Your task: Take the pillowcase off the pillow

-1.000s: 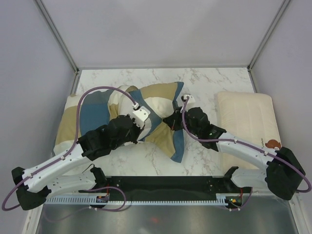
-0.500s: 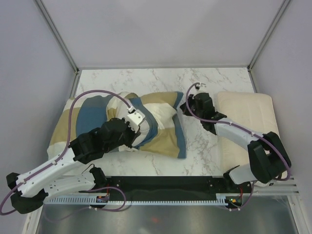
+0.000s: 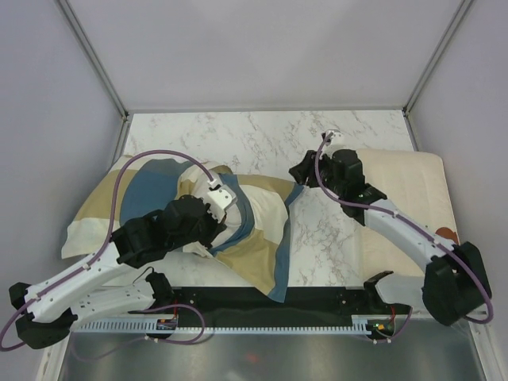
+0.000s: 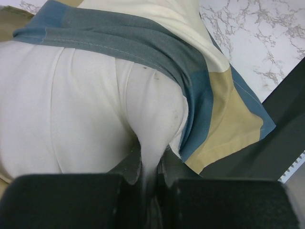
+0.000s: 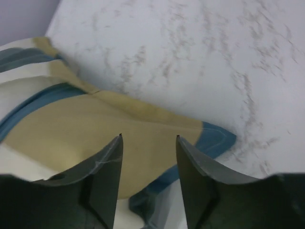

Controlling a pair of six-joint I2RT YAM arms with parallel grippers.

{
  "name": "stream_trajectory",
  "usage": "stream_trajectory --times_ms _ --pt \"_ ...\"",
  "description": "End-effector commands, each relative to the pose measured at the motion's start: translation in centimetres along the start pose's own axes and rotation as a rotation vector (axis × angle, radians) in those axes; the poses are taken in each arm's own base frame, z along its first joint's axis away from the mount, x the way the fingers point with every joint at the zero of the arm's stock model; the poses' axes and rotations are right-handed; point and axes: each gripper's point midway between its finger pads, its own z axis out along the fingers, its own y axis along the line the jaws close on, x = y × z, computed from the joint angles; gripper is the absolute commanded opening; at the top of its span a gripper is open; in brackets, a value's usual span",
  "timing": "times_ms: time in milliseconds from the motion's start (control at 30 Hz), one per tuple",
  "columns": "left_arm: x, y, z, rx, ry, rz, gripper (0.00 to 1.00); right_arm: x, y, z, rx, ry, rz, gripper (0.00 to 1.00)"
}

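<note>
Pillowcase [image 3: 155,186]: soft cover in big blocks of steel blue, tan, cream. Lay rumpled over left half of marble table [image 3: 262,135], long side running left-right. One tan-and-blue corner trailed to near edge; another blue-edged corner pointed right. Blue hem was drawn back off one end.
Pillow [image 4: 71,119]: plump, plain off-white, creased. Near end bare, rest hidden under fabric.

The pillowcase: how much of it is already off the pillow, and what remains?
Partly done: the pillowcase is peeled back at its mouth, baring one end of the pillow. In hand: the left hand pinches the bare pillow; the right hand is open over a tan corner. Left: pull the pillowcase fully off.
</note>
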Motion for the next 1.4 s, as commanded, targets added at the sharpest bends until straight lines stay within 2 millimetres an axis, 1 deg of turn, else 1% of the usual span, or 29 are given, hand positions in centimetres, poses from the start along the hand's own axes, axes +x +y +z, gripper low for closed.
stream_trajectory --times_ms 0,33,67,100,133,167,200,233,267,333,367,400,467,500,567,600,667,700,733,800,833,867,900,933,1100,1167,1200,1267,1367 --pt "-1.5 0.0 0.1 -0.012 -0.058 -0.044 0.02 -1.2 9.6 -4.6 -0.356 -0.012 -0.083 0.59" --pt "-1.4 -0.1 0.2 -0.008 -0.054 -0.045 0.02 -1.2 11.1 -5.4 -0.392 -0.008 -0.097 0.66" --pt "-1.3 -0.2 0.3 -0.005 -0.051 -0.048 0.02 -1.0 12.3 -5.9 -0.414 -0.005 -0.113 0.94" --pt "-1.0 -0.4 0.6 0.007 -0.037 -0.048 0.02 0.2 14.5 -6.6 -0.466 0.023 -0.135 0.98" --pt "-0.9 -0.5 0.7 0.011 -0.032 -0.049 0.02 0.1 15.8 -6.9 -0.491 0.023 -0.144 0.98" --pt "-0.9 -0.6 0.8 0.012 -0.029 -0.05 0.02 0.8 16.5 -6.5 -0.482 0.035 -0.147 0.98" --pt "-0.7 -0.7 0.9 0.016 -0.024 -0.05 0.02 1.8 18.0 -6.7 -0.509 0.053 -0.165 0.98" --pt "-0.6 -0.7 1.0 0.016 -0.022 -0.052 0.02 1.7 19.0 -6.7 -0.513 0.049 -0.175 0.98" --pt "-0.6 -0.6 1.0 0.012 -0.024 -0.052 0.02 2.7 19.1 -5.7 -0.489 0.073 -0.187 0.98" --pt "-0.5 -0.6 0.9 0.012 -0.026 -0.054 0.02 3.2 19.6 -4.7 -0.441 0.075 -0.209 0.98" --pt "-0.6 -0.6 0.9 0.012 -0.029 -0.056 0.02 4.4 19.4 -3.6 -0.412 0.102 -0.221 0.98" --pt "-0.6 -0.6 0.8 0.012 -0.035 -0.059 0.02 4.5 19.8 -3.3 -0.408 0.107 -0.226 0.98" --pt "-0.7 -0.5 0.5 0.009 -0.046 -0.061 0.02 6.0 19.5 -2.3 -0.376 0.146 -0.252 0.98" --pt "-0.6 -0.3 0.5 0.001 -0.047 -0.061 0.02 5.7 19.9 -2.0 -0.345 0.117 -0.266 0.98" --pt "-0.7 -0.2 0.2 0.002 -0.057 -0.063 0.02 7.6 18.6 -1.4 -0.266 0.167 -0.332 0.98" --pt "-0.6 -0.3 0.2 0.005 -0.059 -0.063 0.02 7.7 18.9 -1.4 -0.242 0.163 -0.351 0.98" --pt "-0.6 -0.3 0.0 0.006 -0.066 -0.066 0.02 8.1 17.0 -0.7 -0.127 0.161 -0.368 0.92" --pt "-0.7 -0.2 -0.1 0.005 -0.068 -0.066 0.02 8.2 16.4 -0.6 -0.097 0.168 -0.372 0.83" --pt "-0.7 -0.2 -0.2 0.004 -0.069 -0.066 0.02 8.0 15.7 -0.4 -0.051 0.154 -0.377 0.61" --pt "-0.9 0.1 -0.4 -0.013 -0.079 -0.073 0.02 8.5 14.5 -0.4 0.002 0.177 -0.393 0.4" --pt "-0.9 0.3 -0.4 -0.023 -0.079 -0.073 0.02 8.7 13.8 -0.3 0.039 0.18 -0.405 0.25" --pt "-1.0 0.7 -0.5 -0.046 -0.085 -0.081 0.02 8.9 13.4 -0.3 0.058 0.187 -0.415 0.19" --pt "-1.1 1.0 -0.7 -0.06 -0.087 -0.086 0.02 9.0 12.7 -0.5 0.09 0.197 -0.426 0.06" --pt "-1.2 1.2 -0.8 -0.071 -0.092 -0.093 0.02 9.1 11.9 -0.4 0.13 0.194 -0.436 0.0" --pt "-2.6 4.1 -2.5 -0.229 -0.176 -0.171 0.02 9.0 8.2 -1.2 0.304 0.199 -0.499 0.0" --pt "-3.2 5.7 -3.8 -0.309 -0.228 -0.201 0.02 9.0 6.9 -1.3 0.361 0.202 -0.522 0.0" --pt "-3.5 6.2 -4.3 -0.336 -0.247 -0.212 0.02 9.2 5.7 -1.7 0.409 0.206 -0.545 0.0" --pt "-4.2 7.6 -6.1 -0.405 -0.305 -0.247 0.02 9.5 4.4 -1.8 0.45 0.217 -0.542 0.0" --pt "-4.8 8.9 -7.8 -0.466 -0.353 -0.273 0.02 10.5 2.4 -2.1 0.489 0.247 -0.523 0.0"
